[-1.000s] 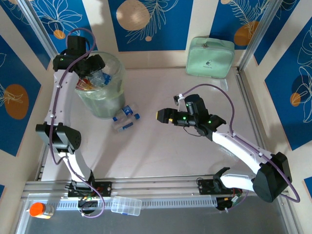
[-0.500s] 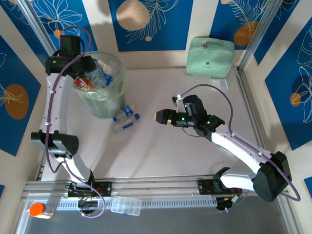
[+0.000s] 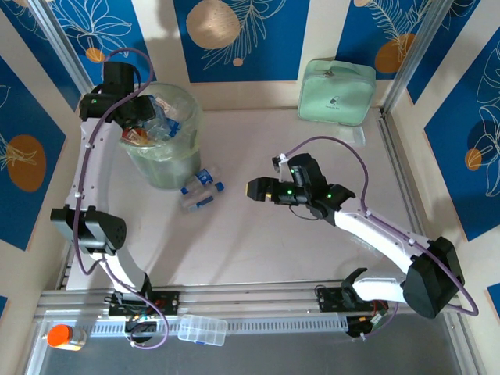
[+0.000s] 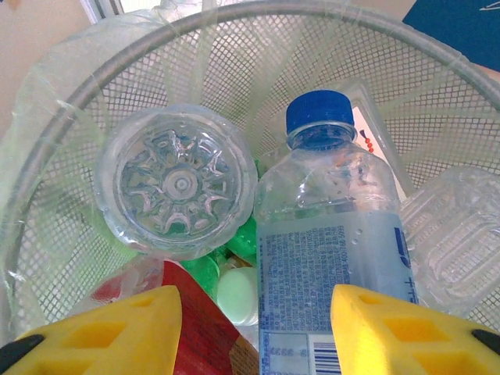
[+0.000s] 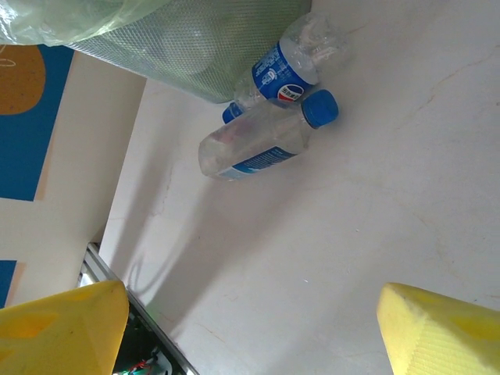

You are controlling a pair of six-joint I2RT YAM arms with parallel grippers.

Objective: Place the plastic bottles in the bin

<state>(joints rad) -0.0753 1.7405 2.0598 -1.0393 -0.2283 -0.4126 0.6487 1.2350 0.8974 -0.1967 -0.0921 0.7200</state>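
two plastic bottles (image 5: 258, 148) lie on the tabletop (image 3: 258, 250) just beside the bin (image 3: 166, 168), which is heaped nearly full. your left claw (image 4: 255, 312) hangs over the bin with its fingers apart. a blue-capped bottle (image 4: 332, 211) below them looks loose on the pile. your right claw (image 5: 250, 312) is wide and empty, facing the pair; next, lower it astride the nearer one. the tabletop is pale and smooth, with blue leaf-print walls (image 3: 250, 39) around it and a mint pouch (image 3: 337, 91) at the back.
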